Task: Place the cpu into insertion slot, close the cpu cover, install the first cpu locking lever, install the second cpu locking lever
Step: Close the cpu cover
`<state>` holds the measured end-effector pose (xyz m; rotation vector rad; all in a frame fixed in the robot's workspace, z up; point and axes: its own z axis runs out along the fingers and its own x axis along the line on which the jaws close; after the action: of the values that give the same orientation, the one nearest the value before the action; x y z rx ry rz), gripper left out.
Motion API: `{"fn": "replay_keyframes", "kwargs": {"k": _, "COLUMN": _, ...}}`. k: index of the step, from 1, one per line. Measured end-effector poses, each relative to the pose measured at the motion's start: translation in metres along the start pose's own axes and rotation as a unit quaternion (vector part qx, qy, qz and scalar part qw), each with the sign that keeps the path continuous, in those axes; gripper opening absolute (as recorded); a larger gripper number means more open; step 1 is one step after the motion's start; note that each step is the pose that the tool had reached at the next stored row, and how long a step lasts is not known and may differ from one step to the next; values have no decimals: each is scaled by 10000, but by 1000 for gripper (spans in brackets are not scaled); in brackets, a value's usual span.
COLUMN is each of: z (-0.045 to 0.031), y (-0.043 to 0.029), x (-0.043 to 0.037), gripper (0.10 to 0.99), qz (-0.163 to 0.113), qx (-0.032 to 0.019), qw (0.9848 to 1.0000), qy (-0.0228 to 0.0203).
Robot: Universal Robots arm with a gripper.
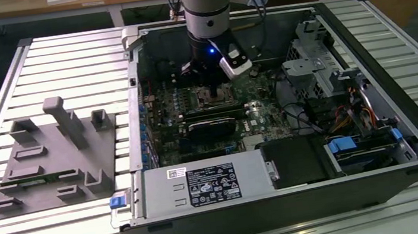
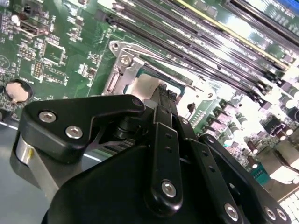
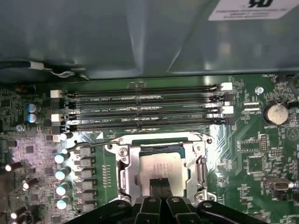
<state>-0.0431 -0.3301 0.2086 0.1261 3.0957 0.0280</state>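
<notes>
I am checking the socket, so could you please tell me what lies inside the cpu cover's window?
The cpu shows its pale metal face inside the cpu cover. The gripper, fingertips shut, hides one edge, and anything beneath the cpu is covered.

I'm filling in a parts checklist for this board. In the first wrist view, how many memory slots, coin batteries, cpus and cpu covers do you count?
memory slots: 4
coin battery: 1
cpu: 1
cpu cover: 1
Total: 7
</notes>
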Motion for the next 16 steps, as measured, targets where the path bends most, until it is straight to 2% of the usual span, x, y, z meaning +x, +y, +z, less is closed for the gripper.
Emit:
{"fn": "replay_keyframes", "kwargs": {"k": 8, "z": -1, "y": -7, "x": 143, "gripper": 106, "qz": 71, "qx": 4, "qw": 10000, "qy": -2}}
{"fn": "replay_keyframes", "kwargs": {"k": 9, "z": 7, "y": -1, "x": 229, "gripper": 106, "qz": 71, "qx": 3, "qw": 10000, "qy": -2}}
{"fn": "replay_keyframes", "kwargs": {"k": 13, "z": 19, "y": 62, "x": 244, "gripper": 106, "qz": 68, "qx": 3, "qw": 10000, "qy": -2}}
{"fn": "replay_keyframes", "kwargs": {"k": 16, "z": 24, "y": 70, "x": 244, "gripper": 106, "qz": 68, "qx": 2, "qw": 10000, "qy": -2}}
